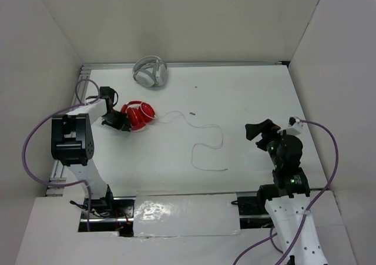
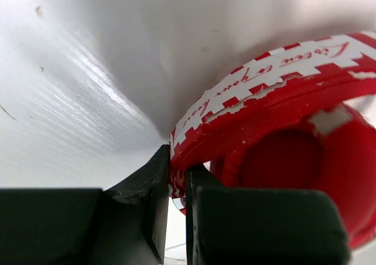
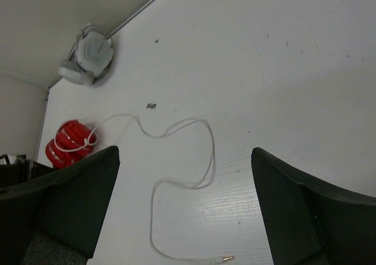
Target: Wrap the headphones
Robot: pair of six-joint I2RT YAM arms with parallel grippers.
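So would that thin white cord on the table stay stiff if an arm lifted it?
Probably not: the cable lies in loose curves on the table, so it would likely droop. It looks thin and light, so pushing may just bend it. Its plug end lies free and may swing.

On the surface (image 1: pixel 247 94), the headphones (image 1: pixel 140 116) lie at nine o'clock from centre. A second headset (image 1: pixel 150 71) sits at their twelve o'clock, by the far edge. The cable (image 1: pixel 222 138) trails from the headphones toward four o'clock. The left end effector (image 1: pixel 121 123) touches their eight o'clock side. The right end effector (image 1: pixel 260 133) is at the cable's three o'clock, apart from it.
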